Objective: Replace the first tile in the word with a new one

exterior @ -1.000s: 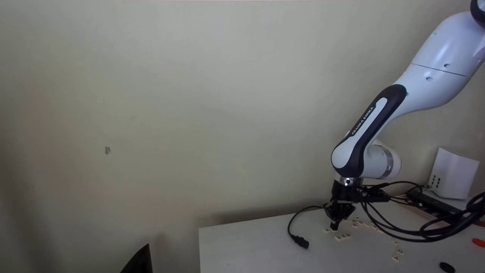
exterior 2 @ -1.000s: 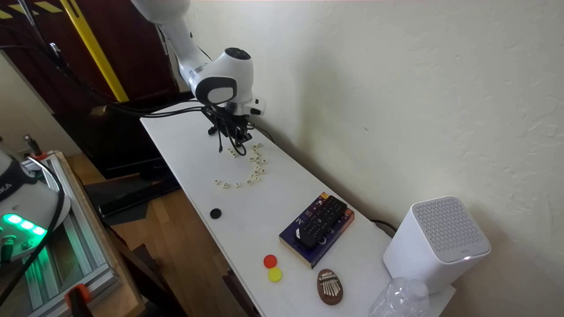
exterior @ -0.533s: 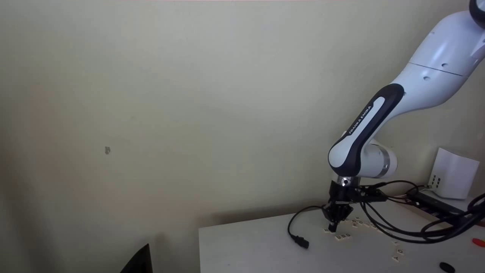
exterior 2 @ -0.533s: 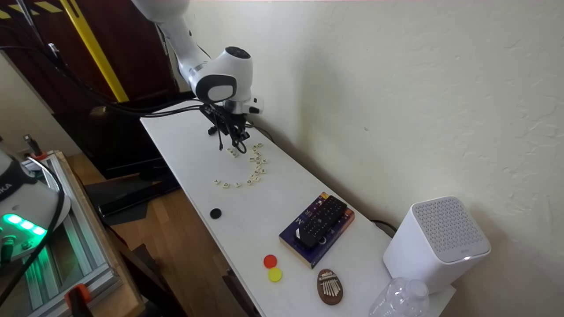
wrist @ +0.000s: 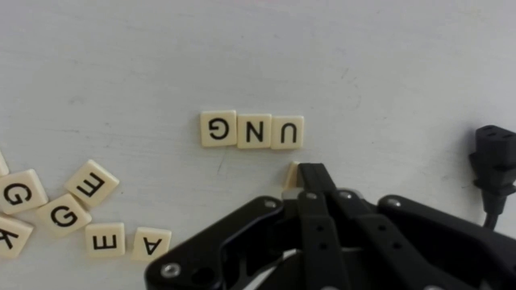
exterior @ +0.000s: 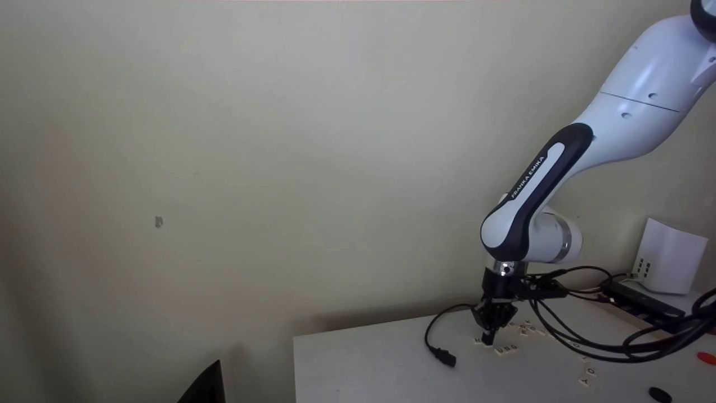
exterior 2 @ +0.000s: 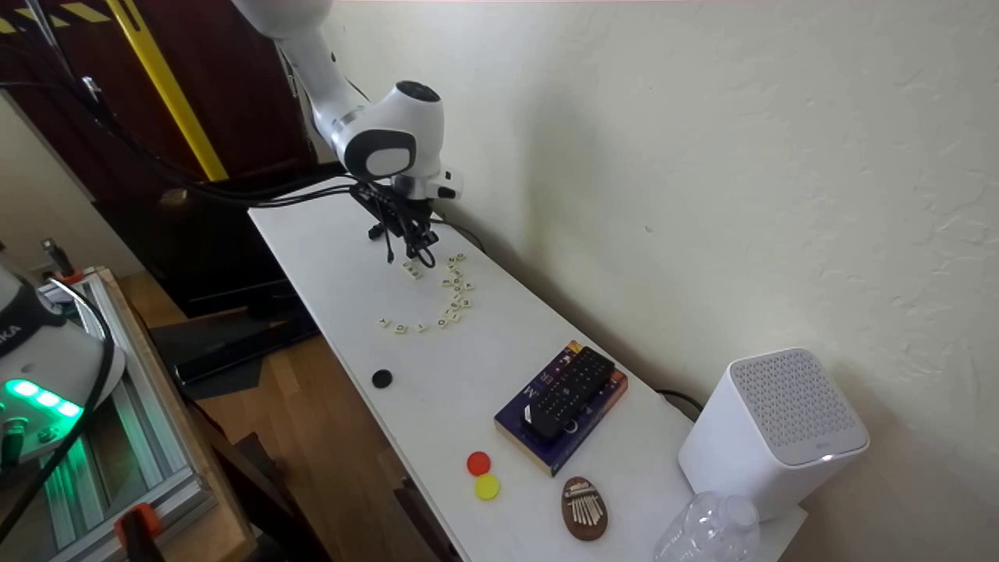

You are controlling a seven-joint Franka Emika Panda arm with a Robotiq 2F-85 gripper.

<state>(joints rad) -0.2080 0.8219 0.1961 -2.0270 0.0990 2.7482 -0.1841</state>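
Pinched narrow, the claw (wrist: 317, 174) points down at the white table (exterior 2: 437, 382), its black fingertips (wrist: 310, 177) drawn together. In the wrist view a cream tile (wrist: 291, 177) pokes out on their left, mostly hidden behind them, its letter out of sight; I cannot tell whether they touch it. In an exterior view a tile, too small to read for sure, shows just left of the fingertips.

The word is a row of three tiles side by side, upside down in the wrist view: G (wrist: 218, 129) on the left, N (wrist: 254, 131) in the middle, U (wrist: 287, 133) on the right, U being closest to the claw. In an exterior view this row sits a little nearer than the claw and to its right.

Loose tiles (wrist: 63, 214), E, G, K and A among them, lie at odd angles on the left in the wrist view. On the right is a black cable plug (wrist: 494, 155).

Nearer along the table, in an exterior view, are a black disc (exterior 2: 382, 378), a red disc (exterior 2: 478, 463) just beside a yellow disc (exterior 2: 487, 487), a blue book (exterior 2: 591, 410) with a black remote (exterior 2: 568, 394) on it, a brown thumb piano (exterior 2: 584, 511), a white box (exterior 2: 741, 445) and a clear bottle (exterior 2: 706, 535).
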